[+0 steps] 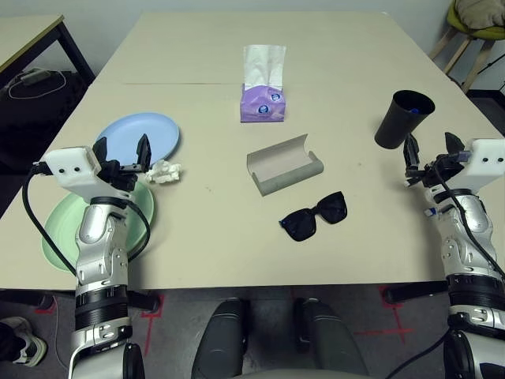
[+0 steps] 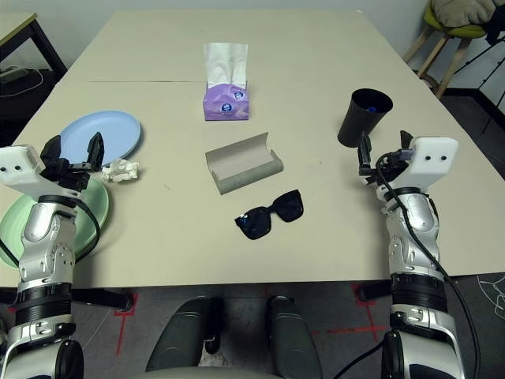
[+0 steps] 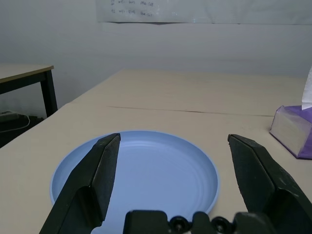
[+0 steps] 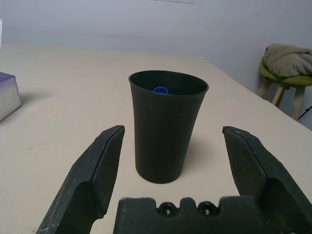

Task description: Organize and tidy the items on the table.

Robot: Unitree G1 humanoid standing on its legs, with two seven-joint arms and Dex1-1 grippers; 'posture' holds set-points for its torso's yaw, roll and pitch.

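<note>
Two round plates sit on the beige table [image 1: 331, 71]: a pale blue plate [image 1: 138, 136] just ahead of the left gripper [image 1: 122, 151], whose fingers are spread and empty, and a mint green plate [image 1: 59, 229] beneath that arm. One crumpled tissue [image 1: 165, 171] lies beside it. One open glasses case [image 1: 284, 164], one pair of black sunglasses [image 1: 316, 216] and one purple tissue box [image 1: 263, 103], its label unreadable, lie between the arms. One black cup [image 4: 167, 126] stands just ahead of the right gripper [image 4: 173, 165], likewise spread and empty.

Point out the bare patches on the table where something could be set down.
Free: the far end beyond the tissue box; the stretch between glasses case and black cup; the near edge in front of the sunglasses. Crowded: the left side, where blue plate, green plate and crumpled tissue cluster.
</note>
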